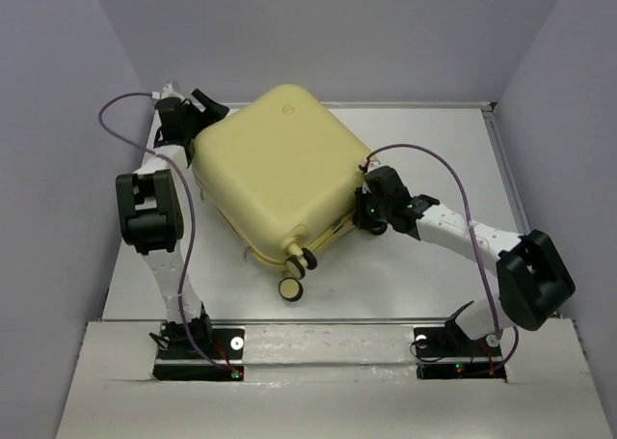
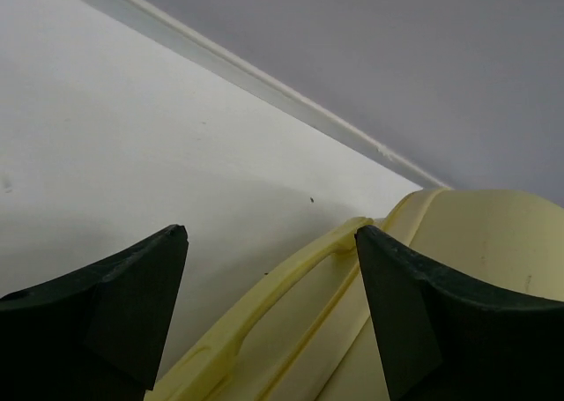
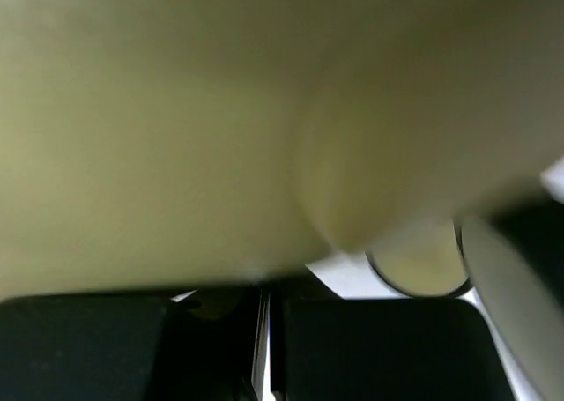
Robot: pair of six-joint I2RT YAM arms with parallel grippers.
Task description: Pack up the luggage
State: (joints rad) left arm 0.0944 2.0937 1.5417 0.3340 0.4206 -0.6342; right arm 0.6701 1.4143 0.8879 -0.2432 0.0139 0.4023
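The luggage (image 1: 275, 169) is a pale yellow hard-shell suitcase lying flat and closed on the table, with its wheels (image 1: 290, 288) toward the near side. My left gripper (image 1: 198, 111) is at its far left corner. In the left wrist view it (image 2: 271, 242) is open, with the yellow side handle (image 2: 264, 295) running between the fingers and the right finger (image 2: 414, 313) against the shell (image 2: 485, 242). My right gripper (image 1: 366, 212) is at the suitcase's right near corner. In the right wrist view it (image 3: 269, 300) is shut, pressed close under the shell (image 3: 176, 110) beside a cream wheel (image 3: 423, 264).
The white table (image 1: 424, 265) is ringed by pale walls, with a raised rim along the back (image 2: 264, 79) and right side (image 1: 501, 159). The arm bases (image 1: 198, 347) sit at the near edge.
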